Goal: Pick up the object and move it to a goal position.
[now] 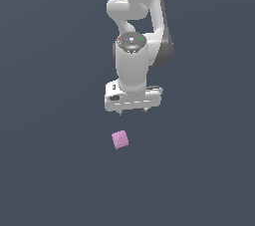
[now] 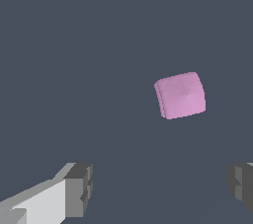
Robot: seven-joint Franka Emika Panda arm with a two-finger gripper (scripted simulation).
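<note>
Jaws on my gripper (image 2: 160, 188) stand wide open, empty; pink cube (image 2: 180, 95) sits skewed toward one o'clock, so descending unaligned risks nudging it aside.

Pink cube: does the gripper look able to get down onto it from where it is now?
Probably yes. The gripper is open, its fingers spread wider than the pink cube, and nothing lies between them. The cube sits apart from the fingers, off-centre, so some realignment seems needed.
</note>
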